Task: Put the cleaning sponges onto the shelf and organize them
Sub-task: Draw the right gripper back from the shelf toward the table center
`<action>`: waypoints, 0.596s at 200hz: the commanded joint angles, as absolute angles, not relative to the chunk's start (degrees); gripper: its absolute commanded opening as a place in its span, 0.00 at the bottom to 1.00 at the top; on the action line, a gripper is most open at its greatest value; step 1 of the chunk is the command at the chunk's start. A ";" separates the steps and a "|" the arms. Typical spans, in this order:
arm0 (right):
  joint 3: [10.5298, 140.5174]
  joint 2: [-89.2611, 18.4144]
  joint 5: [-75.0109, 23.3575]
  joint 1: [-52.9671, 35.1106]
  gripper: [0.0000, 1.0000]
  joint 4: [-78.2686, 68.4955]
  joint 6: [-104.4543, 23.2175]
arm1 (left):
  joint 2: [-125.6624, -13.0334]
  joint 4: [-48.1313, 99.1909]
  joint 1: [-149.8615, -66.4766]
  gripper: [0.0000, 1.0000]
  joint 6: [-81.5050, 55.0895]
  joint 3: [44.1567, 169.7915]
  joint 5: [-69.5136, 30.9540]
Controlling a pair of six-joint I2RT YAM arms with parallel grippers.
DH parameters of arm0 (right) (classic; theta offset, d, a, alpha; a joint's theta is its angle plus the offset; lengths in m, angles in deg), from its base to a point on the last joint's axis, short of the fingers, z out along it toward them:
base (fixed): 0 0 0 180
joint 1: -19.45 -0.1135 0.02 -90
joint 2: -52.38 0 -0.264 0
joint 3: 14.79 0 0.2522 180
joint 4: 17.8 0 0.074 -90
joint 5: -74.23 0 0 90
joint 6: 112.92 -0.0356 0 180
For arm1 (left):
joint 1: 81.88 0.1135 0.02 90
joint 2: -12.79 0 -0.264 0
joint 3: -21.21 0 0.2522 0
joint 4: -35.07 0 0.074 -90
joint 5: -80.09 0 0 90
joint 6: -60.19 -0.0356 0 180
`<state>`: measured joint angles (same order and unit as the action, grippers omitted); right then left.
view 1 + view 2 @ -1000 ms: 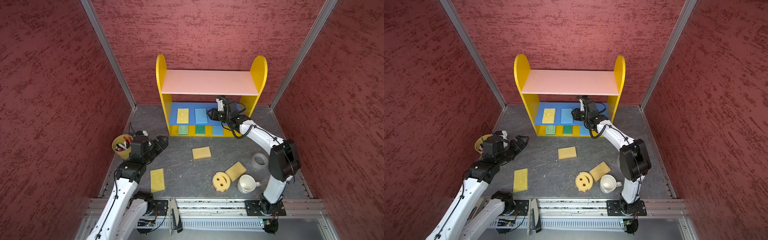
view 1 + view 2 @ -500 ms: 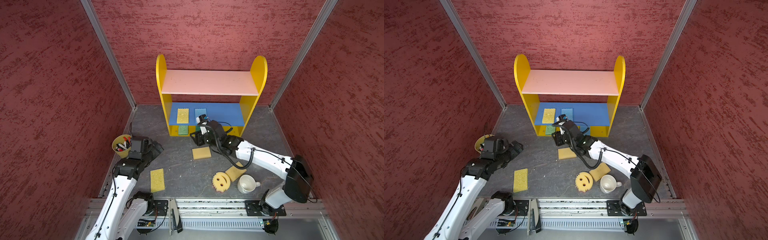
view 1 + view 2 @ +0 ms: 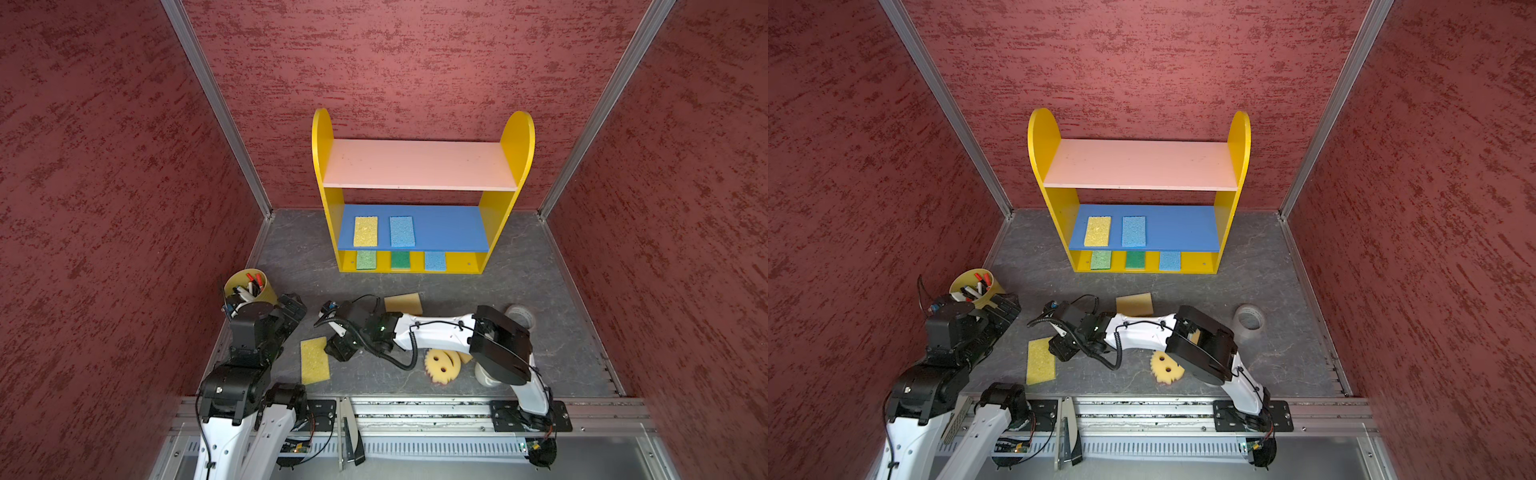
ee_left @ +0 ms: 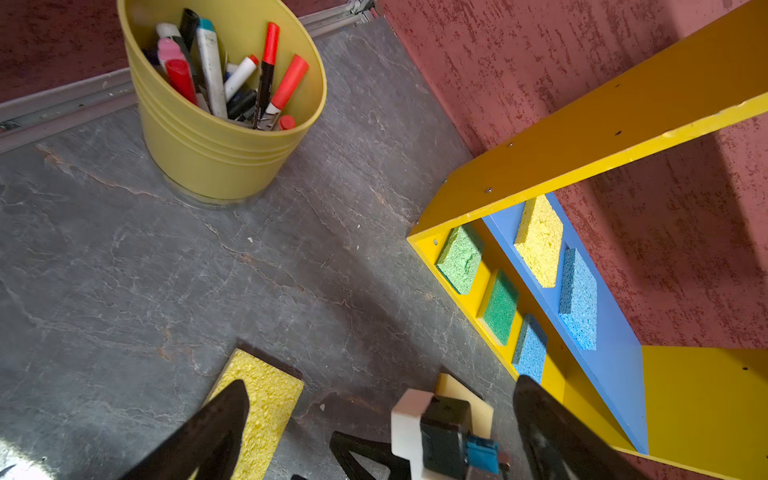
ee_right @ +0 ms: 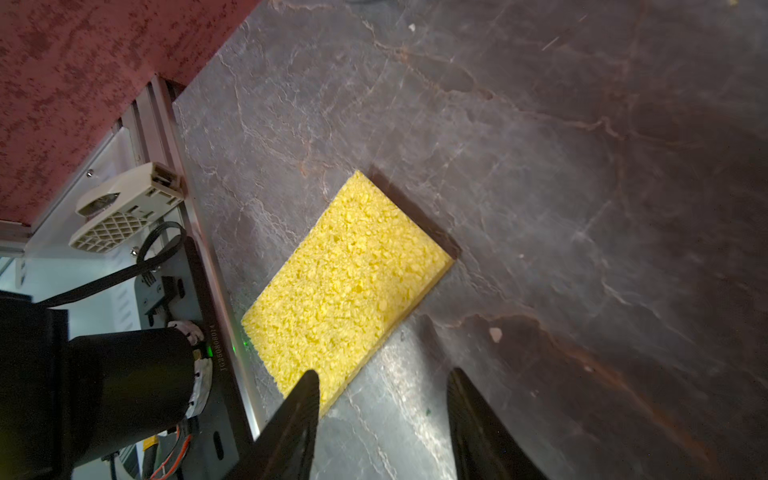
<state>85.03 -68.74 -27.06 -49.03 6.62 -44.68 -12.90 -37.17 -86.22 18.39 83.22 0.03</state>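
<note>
Having swung back from the shelf (image 3: pixel 415 164), the right pincer (image 5: pixel 382 374) now hovers open and empty just beside the yellow sponge (image 3: pixel 315 360) lying flat on the bench (image 3: pixel 519 257), likely the next pickup, while the left pincer (image 3: pixel 293 305) gapes wide, empty.

The right gripper (image 3: pixel 340 351), which was at the shelf (image 3: pixel 506 158) a second ago, is now down by the floor just beside the yellow sponge (image 3: pixel 314 360) with its jaws wider apart, while the left gripper (image 3: pixel 295 303) has drawn back nearer the marker cup (image 3: pixel 266 291).

Left gripper (image 4: pixel 380 415) spread wide, right gripper (image 5: pixel 382 374) parted, pointing down
</note>
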 commanded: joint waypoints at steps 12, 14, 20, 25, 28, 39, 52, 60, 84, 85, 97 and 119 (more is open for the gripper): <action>91.25 -72.93 -32.36 -48.60 0.54 10.73 -45.56 | -12.25 -38.82 -85.66 1.00 18.57 84.30 2.23; 91.52 -73.19 -32.38 -48.60 0.54 10.90 -45.65 | -12.25 -38.74 -85.70 1.00 18.58 84.28 2.18; 92.24 -73.96 -32.62 -48.65 0.55 11.44 -45.72 | -12.25 -38.50 -85.68 1.00 18.56 84.12 2.00; 92.82 -74.64 -32.65 -48.65 0.55 11.95 -45.89 | -12.32 -38.38 -85.66 1.00 18.54 83.94 1.88; 93.20 -74.98 -32.57 -48.58 0.55 12.21 -45.91 | -12.34 -38.35 -85.66 1.00 18.60 83.89 1.75; 94.26 -75.88 -32.26 -48.65 0.55 13.21 -45.95 | -12.43 -37.95 -85.69 1.00 18.76 83.40 1.46; 95.30 -77.13 -32.01 -48.57 0.55 13.95 -45.77 | -12.65 -37.41 -85.60 1.00 18.73 82.82 1.04; 96.30 -78.00 -31.99 -48.56 0.55 14.80 -45.62 | -12.82 -37.10 -85.58 1.00 18.75 82.54 0.98; 97.67 -79.46 -31.86 -48.53 0.55 16.00 -45.37 | -13.31 -36.67 -85.62 1.00 18.70 82.34 0.67; 97.67 -79.46 -31.86 -48.51 0.55 15.96 -45.35 | -13.31 -36.64 -85.59 1.00 18.70 82.26 0.65; 97.22 -79.16 -30.99 -48.33 0.55 15.66 -45.33 | -13.31 -36.02 -85.49 0.99 18.56 81.85 0.22; 93.61 -76.22 -28.74 -46.86 0.55 14.10 -46.65 | -13.48 -35.40 -85.48 1.00 18.43 81.20 -0.45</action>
